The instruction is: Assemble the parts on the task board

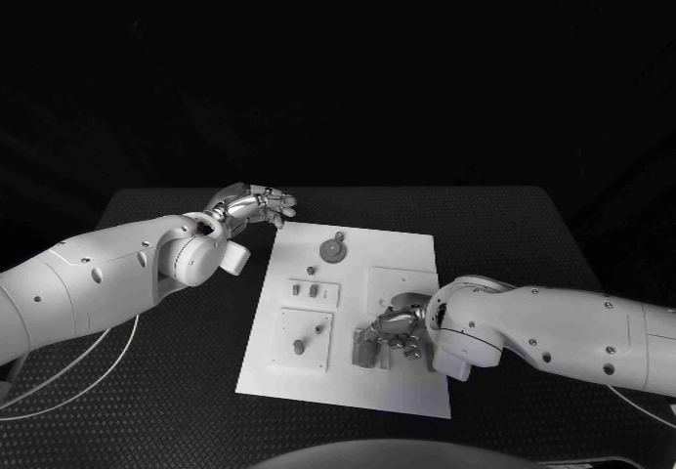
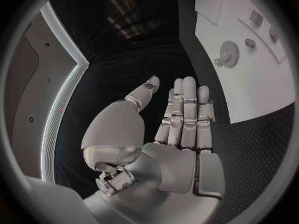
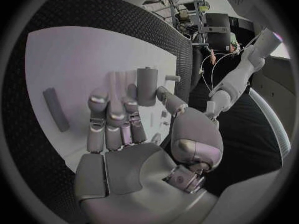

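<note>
The white task board (image 1: 408, 256) lies in the middle of the black table. On it are a grey gear (image 1: 332, 249), small blocks (image 1: 306, 289) and a short peg (image 1: 300, 345). My right hand (image 1: 398, 330) hovers low over the board's near right part. In the right wrist view that hand (image 3: 121, 122) pinches an upright grey cylinder (image 3: 147, 87) between thumb and fingers, just above the board (image 3: 74, 59). My left hand (image 1: 254, 207) hangs off the board's far left corner; its fingers (image 2: 185, 112) are straight and hold nothing. The gear (image 2: 228, 53) also appears there.
A grey bar (image 3: 56, 109) lies flat on the board beside my right hand. A grey part (image 1: 369, 350) sits under the right hand's fingers. A cable (image 1: 99, 362) loops on the table at the left. Black table (image 1: 535, 244) spreads right of the board.
</note>
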You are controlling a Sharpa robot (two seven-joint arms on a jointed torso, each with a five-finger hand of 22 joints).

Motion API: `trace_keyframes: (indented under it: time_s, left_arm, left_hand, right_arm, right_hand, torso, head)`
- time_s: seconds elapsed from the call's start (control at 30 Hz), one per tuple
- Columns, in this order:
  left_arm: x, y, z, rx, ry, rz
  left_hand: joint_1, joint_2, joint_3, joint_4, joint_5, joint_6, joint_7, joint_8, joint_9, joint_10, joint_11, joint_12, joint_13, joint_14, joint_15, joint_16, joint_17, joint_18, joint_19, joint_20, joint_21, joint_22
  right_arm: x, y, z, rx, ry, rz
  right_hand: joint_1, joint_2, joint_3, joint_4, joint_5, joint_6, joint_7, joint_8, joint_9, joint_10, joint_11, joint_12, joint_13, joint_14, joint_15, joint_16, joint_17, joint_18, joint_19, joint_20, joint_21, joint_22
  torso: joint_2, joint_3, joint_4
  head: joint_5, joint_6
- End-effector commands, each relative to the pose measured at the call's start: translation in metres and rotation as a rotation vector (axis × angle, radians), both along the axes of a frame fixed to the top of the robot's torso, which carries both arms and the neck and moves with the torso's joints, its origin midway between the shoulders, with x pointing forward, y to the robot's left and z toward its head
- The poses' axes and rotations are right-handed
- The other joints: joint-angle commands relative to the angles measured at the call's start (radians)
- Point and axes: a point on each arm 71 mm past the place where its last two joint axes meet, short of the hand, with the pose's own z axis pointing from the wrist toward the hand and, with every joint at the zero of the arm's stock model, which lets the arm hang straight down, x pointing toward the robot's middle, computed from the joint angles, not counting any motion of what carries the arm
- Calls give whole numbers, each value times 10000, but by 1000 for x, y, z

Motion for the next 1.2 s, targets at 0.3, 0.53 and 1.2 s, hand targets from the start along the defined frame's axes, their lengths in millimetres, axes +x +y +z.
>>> trace_keyframes:
  time_s: [0.3,0.53,1.2]
  left_arm:
    - [0,-3,1,-141,28,-183]
    - [-1,-2,1,-141,32,-185]
    - [0,-3,1,-139,57,-205]
  left_hand:
    - [-90,-29,-17,66,-3,-6,39,-43,13,-101,-1,36,-2,-20,39,-50,16,-25,-37,-245,-74,20]
    - [-89,-28,-15,71,-3,-9,40,-46,14,-105,-1,38,-2,-23,40,-52,19,-25,-39,-245,-77,24]
    - [-83,-32,-13,76,-3,-11,40,-49,18,-109,0,44,-3,-27,41,-57,25,-25,-43,-244,-84,34]
  right_arm:
    - [0,0,-2,-65,-221,92]
    - [0,0,-2,10,-146,10]
    - [-1,0,-2,299,-92,-409]
  right_hand:
    - [47,-50,59,4,-8,-36,-18,-27,22,19,-5,-36,18,-6,-38,-59,18,341,-9,-48,71,-12]
    - [39,-48,58,10,-8,-31,-19,-26,23,23,-6,-36,21,-4,-38,-61,22,341,-8,-46,72,-14]
    - [-1,-51,88,61,0,23,-34,-10,32,72,-20,-28,40,17,-47,-77,42,341,13,-45,80,-30]
  torso:
    - [-2,-5,0]
    - [-4,-7,2]
    - [-3,5,-9]
  head:
    - [22,6]
    - [9,3]
    - [36,8]
